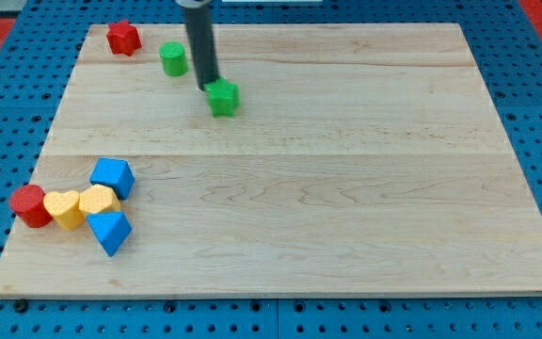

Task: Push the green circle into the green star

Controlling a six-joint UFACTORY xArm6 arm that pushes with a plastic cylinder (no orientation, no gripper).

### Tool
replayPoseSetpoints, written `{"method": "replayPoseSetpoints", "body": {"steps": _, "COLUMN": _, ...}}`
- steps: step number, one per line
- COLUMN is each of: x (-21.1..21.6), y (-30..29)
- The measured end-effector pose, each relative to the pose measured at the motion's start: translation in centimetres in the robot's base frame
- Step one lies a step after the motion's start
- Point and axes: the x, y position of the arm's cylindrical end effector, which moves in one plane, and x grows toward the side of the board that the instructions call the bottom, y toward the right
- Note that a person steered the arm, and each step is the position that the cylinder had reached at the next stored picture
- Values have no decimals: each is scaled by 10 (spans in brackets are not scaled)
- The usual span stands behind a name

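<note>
The tool's tip (pixel 208 88), a bare rod with nothing to grip, touches the green star (pixel 223 97), while the small, light, stiff green circle (pixel 173 58) probably slides easily on the surface (pixel 346 188) if pushed from its left side.

A red wooden star block (pixel 122 38) sits far left on the pale wooden worktop (pixel 346 207); near left (tightly clustered) are a red wooden cylinder (pixel 30 205), yellow wooden heart (pixel 64 208), yellow wooden hexagon (pixel 99 201), blue wooden cube (pixel 112 176) and blue wooden triangle (pixel 110 232).

Robotics lab bench.
Pale wooden tabletop (pixel 346 188) laid on blue perforated pegboard (pixel 534 66), small coloured blocks (pixel 73 202) scattered about.
</note>
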Motion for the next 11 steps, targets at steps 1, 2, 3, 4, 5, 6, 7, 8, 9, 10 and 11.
{"method": "replayPoseSetpoints", "body": {"steps": 1, "x": 27, "y": 21}}
{"method": "replayPoseSetpoints", "body": {"steps": 2, "x": -27, "y": 49}}
{"method": "replayPoseSetpoints", "body": {"steps": 3, "x": -76, "y": 35}}
{"method": "replayPoseSetpoints", "body": {"steps": 4, "x": -107, "y": -45}}
{"method": "replayPoseSetpoints", "body": {"steps": 5, "x": -116, "y": -105}}
{"method": "replayPoseSetpoints", "body": {"steps": 6, "x": -62, "y": -54}}
{"method": "replayPoseSetpoints", "body": {"steps": 7, "x": 7, "y": 22}}
{"method": "replayPoseSetpoints", "body": {"steps": 8, "x": 7, "y": 45}}
{"method": "replayPoseSetpoints", "body": {"steps": 9, "x": -10, "y": -15}}
{"method": "replayPoseSetpoints", "body": {"steps": 10, "x": -10, "y": -44}}
{"method": "replayPoseSetpoints", "body": {"steps": 11, "x": -10, "y": -44}}
